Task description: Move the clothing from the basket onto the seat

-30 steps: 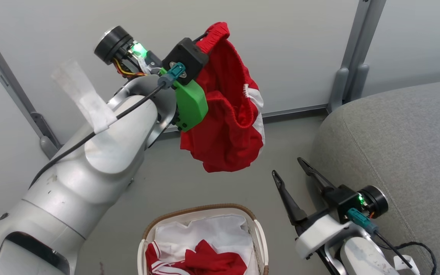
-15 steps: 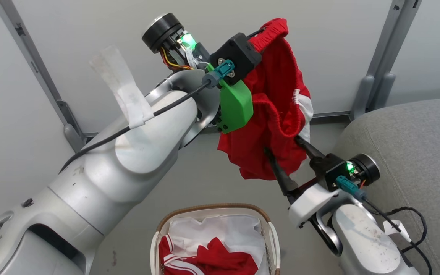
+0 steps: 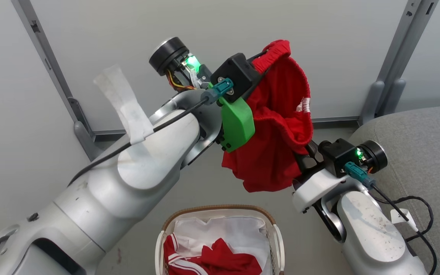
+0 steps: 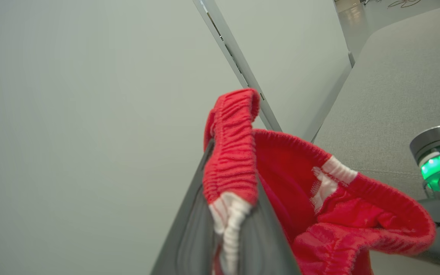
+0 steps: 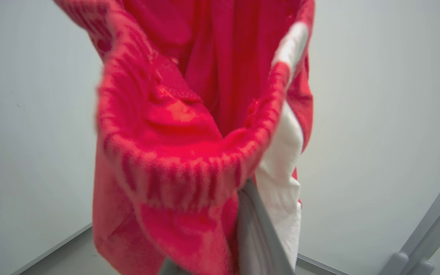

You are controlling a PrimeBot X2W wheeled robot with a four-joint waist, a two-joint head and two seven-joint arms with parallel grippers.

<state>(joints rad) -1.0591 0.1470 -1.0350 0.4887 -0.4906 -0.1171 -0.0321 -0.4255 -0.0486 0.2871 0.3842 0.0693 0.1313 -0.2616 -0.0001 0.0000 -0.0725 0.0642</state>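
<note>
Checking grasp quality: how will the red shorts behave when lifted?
Probably floppy: the red shorts sag in folds below the left claw. Likely light, since a pinch at their top edge holds them up.

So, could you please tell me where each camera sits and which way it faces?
Head: on the head, facing down at garment and basket; left arm, right arm.
Left wrist: on left arm, along its fingers, towards garment and seat.
Right wrist: on right arm, along its finger, towards garment and wall.
All three share the garment.
</note>
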